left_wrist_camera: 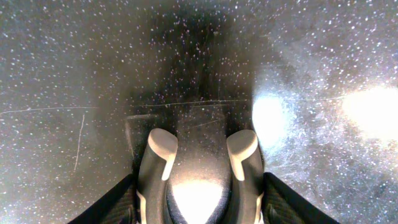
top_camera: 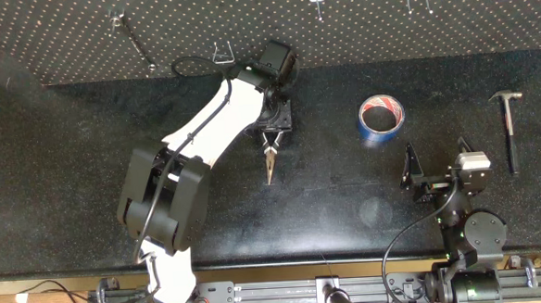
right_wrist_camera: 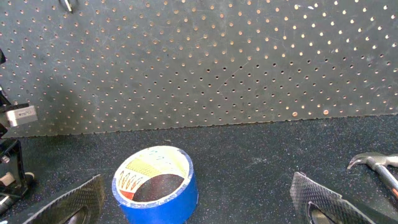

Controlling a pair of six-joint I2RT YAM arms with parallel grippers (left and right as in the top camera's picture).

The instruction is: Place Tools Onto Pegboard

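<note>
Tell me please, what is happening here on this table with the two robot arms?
The left arm reaches to the middle of the table, with the left gripper right at the pliers, in front of the pegboard. It grips them. The right gripper is open near its base, facing the blue tape roll; the hammer lies further right. A wrench already hangs on the pegboard.

Black speckled worktop (top_camera: 339, 213), glare patches on it, pale wooden front edge (top_camera: 73, 282)
</note>
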